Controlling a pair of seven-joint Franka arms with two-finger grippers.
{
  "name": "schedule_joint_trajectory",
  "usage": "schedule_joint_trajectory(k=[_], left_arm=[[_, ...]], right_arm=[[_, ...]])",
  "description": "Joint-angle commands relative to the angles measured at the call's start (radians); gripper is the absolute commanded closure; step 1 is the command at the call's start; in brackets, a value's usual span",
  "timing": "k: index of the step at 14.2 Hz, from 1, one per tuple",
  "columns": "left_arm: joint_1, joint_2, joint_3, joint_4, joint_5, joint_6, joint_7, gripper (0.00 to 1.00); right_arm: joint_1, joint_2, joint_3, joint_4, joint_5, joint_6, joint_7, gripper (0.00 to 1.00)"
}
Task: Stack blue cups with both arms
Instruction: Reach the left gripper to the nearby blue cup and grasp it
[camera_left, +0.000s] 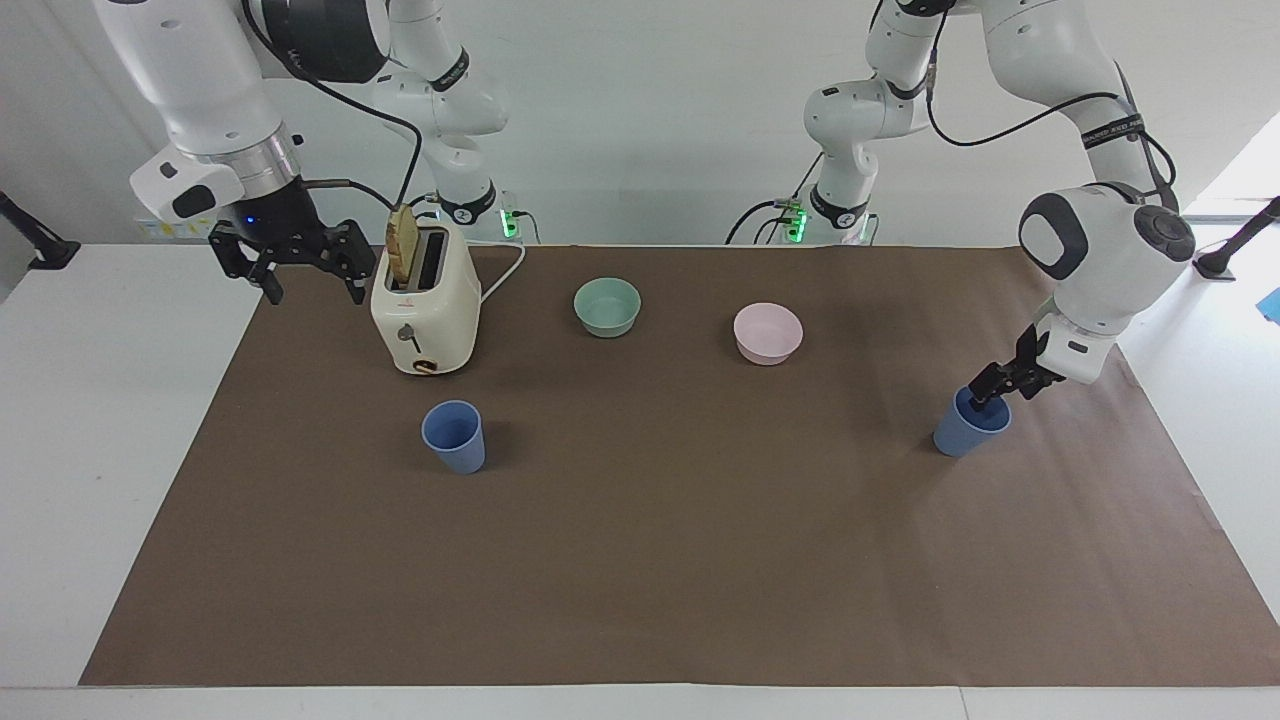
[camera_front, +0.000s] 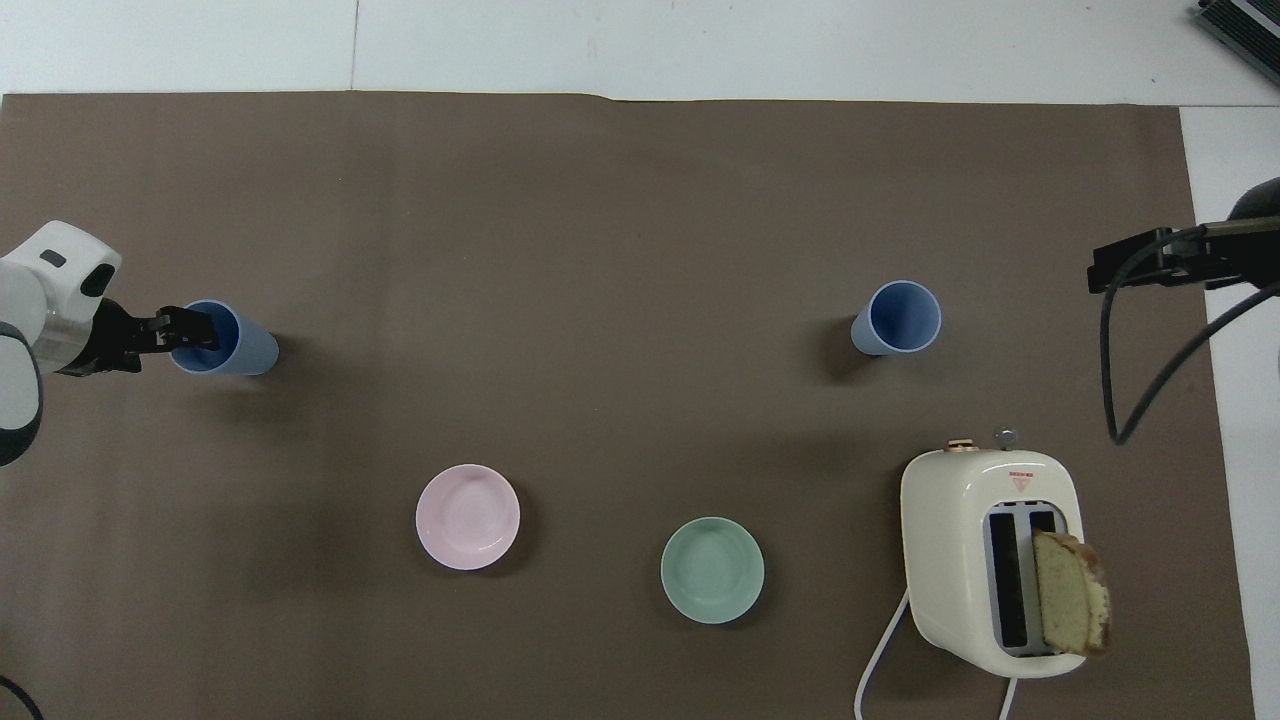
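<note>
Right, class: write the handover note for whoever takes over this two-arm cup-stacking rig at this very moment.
Left gripper: open, at the rim of the blue cup at the left arm's end, one finger inside; not gripped.
Right gripper: open, waiting in the air beside the toaster.
Second blue cup: upright, untouched, farther from the robots than the toaster.
Done: nothing stacked.
Left: grip, lift, nest one cup in the other.
</note>
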Motion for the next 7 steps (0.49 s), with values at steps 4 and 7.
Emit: schedule_joint_trajectory(k=[4, 7], left_arm=[[0.003, -0.006, -0.003, -0.009, -0.012, 0.021, 0.012, 1.00], [0.003, 0.015, -0.003, 0.044, -0.010, 0.003, 0.057, 1.00]], right_arm=[[-0.011, -0.019, 0.007, -0.018, 0.005, -0.005, -0.016, 0.00], [-0.011, -0.020, 0.007, -0.018, 0.005, -0.005, -0.016, 0.00]])
